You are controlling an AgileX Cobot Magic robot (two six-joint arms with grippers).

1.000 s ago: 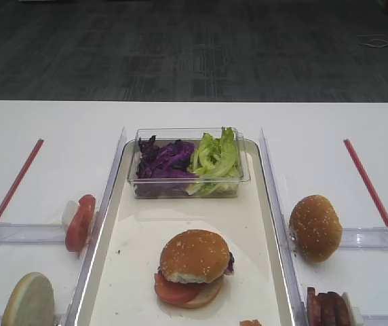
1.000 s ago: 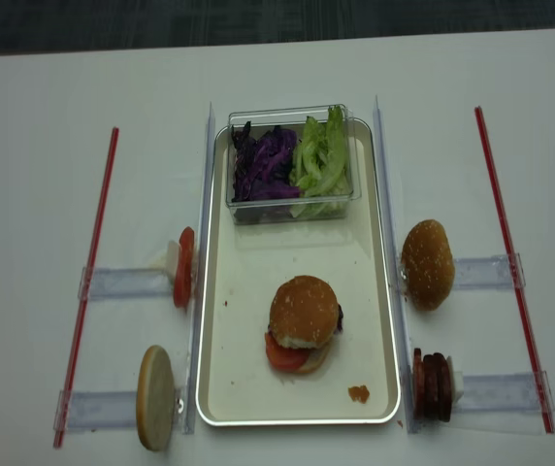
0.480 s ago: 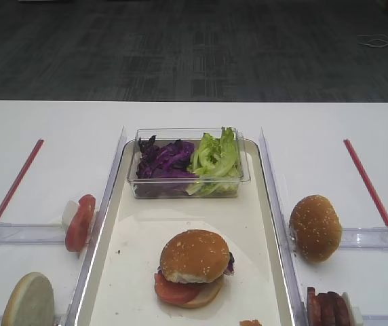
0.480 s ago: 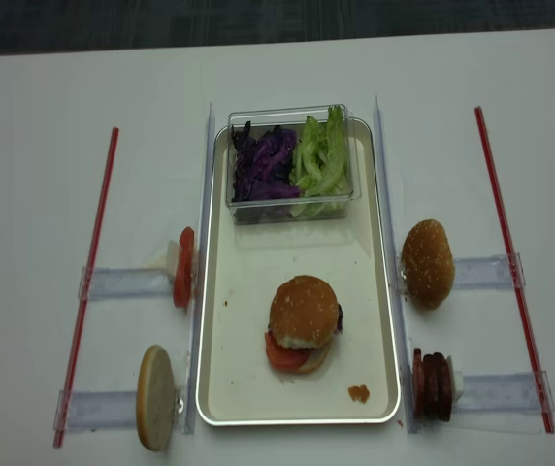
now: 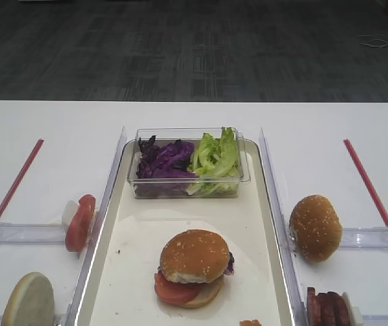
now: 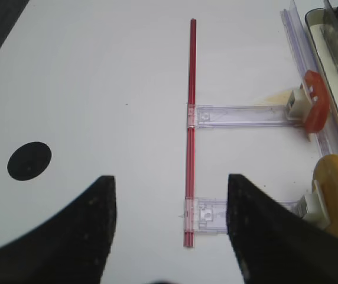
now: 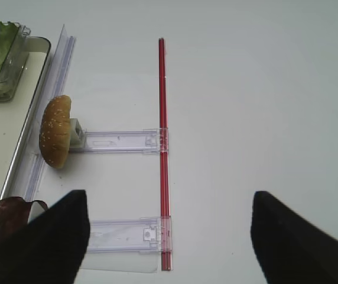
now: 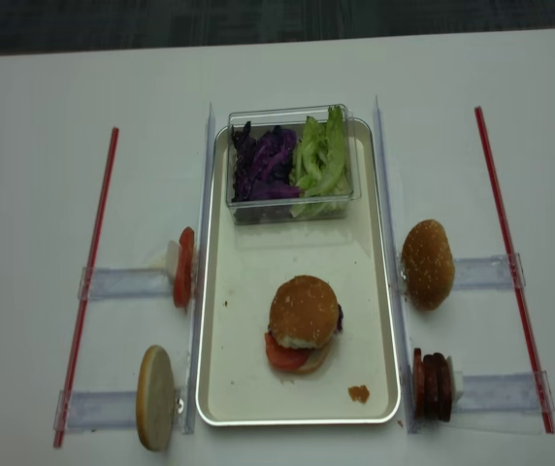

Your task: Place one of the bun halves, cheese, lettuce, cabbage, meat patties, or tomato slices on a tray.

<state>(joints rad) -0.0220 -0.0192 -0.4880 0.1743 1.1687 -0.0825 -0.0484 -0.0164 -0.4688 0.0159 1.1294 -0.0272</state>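
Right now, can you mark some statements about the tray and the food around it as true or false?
1. An assembled burger sits on the tray. True.
2. The lettuce and cabbage lie loose on the table. False: both are in a clear tub at the tray's far end.
3. A sesame bun half stands on edge to the right of the tray. True.
4. The meat patties are on the tray. False: they stand outside its right edge.
5. The right claw holds a tomato slice. False: it is open and empty.
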